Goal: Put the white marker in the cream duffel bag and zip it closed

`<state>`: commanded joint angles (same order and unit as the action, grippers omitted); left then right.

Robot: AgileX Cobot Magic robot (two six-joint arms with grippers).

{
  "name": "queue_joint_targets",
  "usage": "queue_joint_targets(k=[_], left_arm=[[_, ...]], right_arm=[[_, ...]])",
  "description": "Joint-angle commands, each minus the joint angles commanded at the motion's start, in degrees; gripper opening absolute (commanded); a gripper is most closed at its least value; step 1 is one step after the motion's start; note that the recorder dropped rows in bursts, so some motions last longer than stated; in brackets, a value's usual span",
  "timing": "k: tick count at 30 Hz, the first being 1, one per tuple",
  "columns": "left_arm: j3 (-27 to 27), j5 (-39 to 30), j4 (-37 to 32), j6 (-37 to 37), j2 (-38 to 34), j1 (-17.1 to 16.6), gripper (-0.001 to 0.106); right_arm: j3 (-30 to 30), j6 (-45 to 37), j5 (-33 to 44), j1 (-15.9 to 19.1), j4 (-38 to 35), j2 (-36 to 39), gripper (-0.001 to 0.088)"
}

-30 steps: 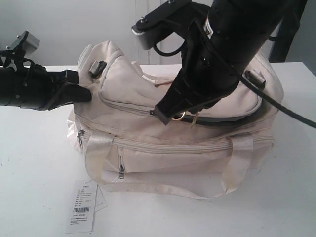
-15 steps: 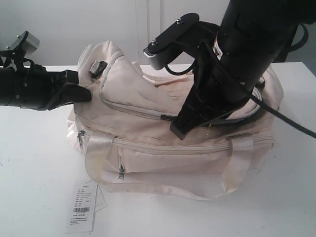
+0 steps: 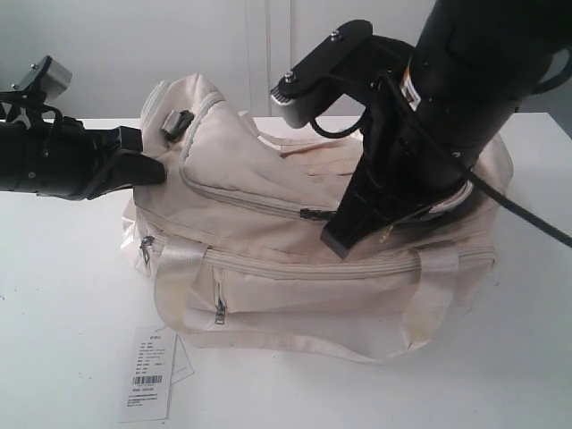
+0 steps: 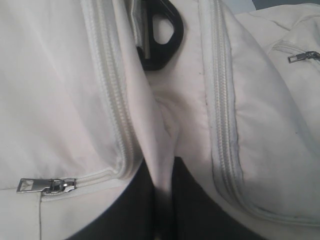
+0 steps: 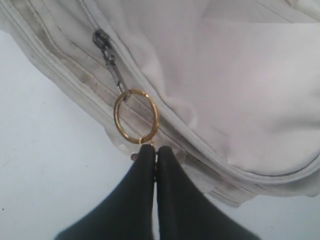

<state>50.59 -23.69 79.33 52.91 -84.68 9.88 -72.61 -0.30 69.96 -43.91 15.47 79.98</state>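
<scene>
I am pinching my right pincer [image 5: 154,149] fully together on the rim of the gold zipper ring [image 5: 136,116], along the top flap edge of the cream duffel bag [image 3: 295,286]. My left pincer [image 4: 161,175] is clamping a fabric fold at the bag's nine o'clock end. The bag is sitting mid-way on the white table [image 3: 71,295]. Bare tabletop is lying open from five to nine o'clock of the bag, with a paper barcode tag [image 3: 147,384] at seven.

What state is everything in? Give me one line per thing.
cream duffel bag, upright on the table, top zip only partly closed.
gold ring, on the top zip's puller, pinched at its edge.
right gripper, shut on the gold ring.
left gripper, shut on a fold of the bag's end.
front pocket zip, closed.
paper tag, flat on the table.
white marker, not visible.
</scene>
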Motion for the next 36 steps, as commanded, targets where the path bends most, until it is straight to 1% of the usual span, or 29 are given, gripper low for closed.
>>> queue_joint_targets(k=[8, 13, 17, 25, 30, 36], left_arm=[[0.0, -0.1, 0.0, 0.0, 0.0, 0.0, 0.0], [0.0, 0.0, 0.0, 0.0, 0.0, 0.0, 0.0], [0.0, 0.1, -0.1, 0.0, 0.0, 0.0, 0.0], [0.0, 0.1, -0.1, 0.0, 0.0, 0.0, 0.0], [0.0, 0.1, -0.1, 0.0, 0.0, 0.0, 0.0], [0.0, 0.1, -0.1, 0.0, 0.0, 0.0, 0.0]], right_arm=[[0.9, 0.3, 0.0, 0.1, 2.7, -1.6, 0.0], [3.1, -0.2, 0.0, 2.9, 3.4, -2.2, 0.0], [4.1, -1.4, 0.0, 4.1, 3.6, -2.7, 0.0], [4.1, -1.8, 0.0, 4.3, 7.7, -2.8, 0.0], [4.1, -2.5, 0.0, 7.7, 7.4, -2.8, 0.0], [4.1, -3.3, 0.0, 9.2, 7.3, -2.8, 0.0]])
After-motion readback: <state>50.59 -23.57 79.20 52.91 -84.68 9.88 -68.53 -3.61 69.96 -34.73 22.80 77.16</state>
